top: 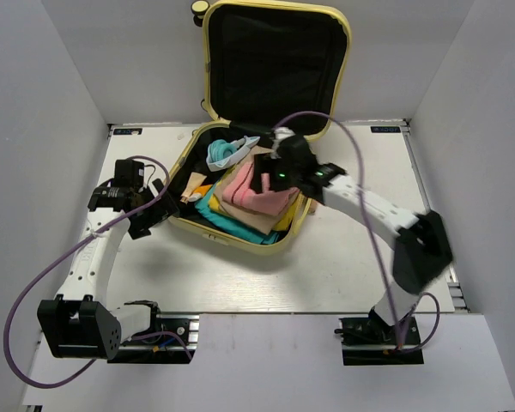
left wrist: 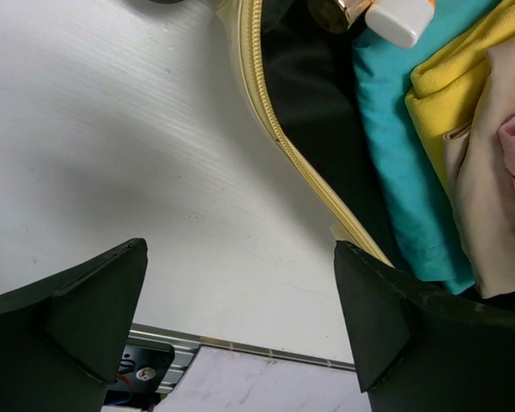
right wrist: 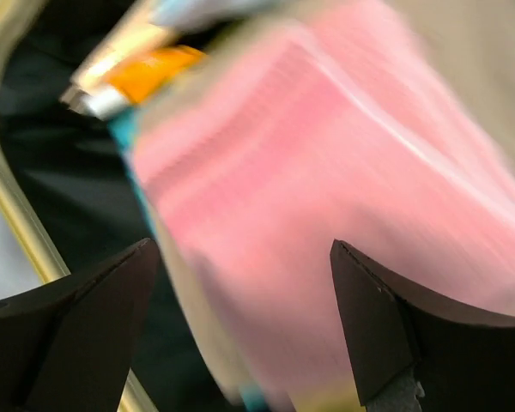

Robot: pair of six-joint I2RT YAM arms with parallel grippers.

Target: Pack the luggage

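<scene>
White table (top: 326,275), open luggage (top: 275,60), pink cloth (top: 245,190) under right gripper (right wrist: 240,249)

Pale yellow luggage (top: 240,240), pink cloth (top: 256,196)

top: high, rear, looking down over whole table (top: 240,275) | wrists: close, downward | all share: luggage (top: 275,64)

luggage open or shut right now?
Open. The luggage has its lid raised at the back, black lining showing, and folded clothes lie exposed in the base.
</scene>
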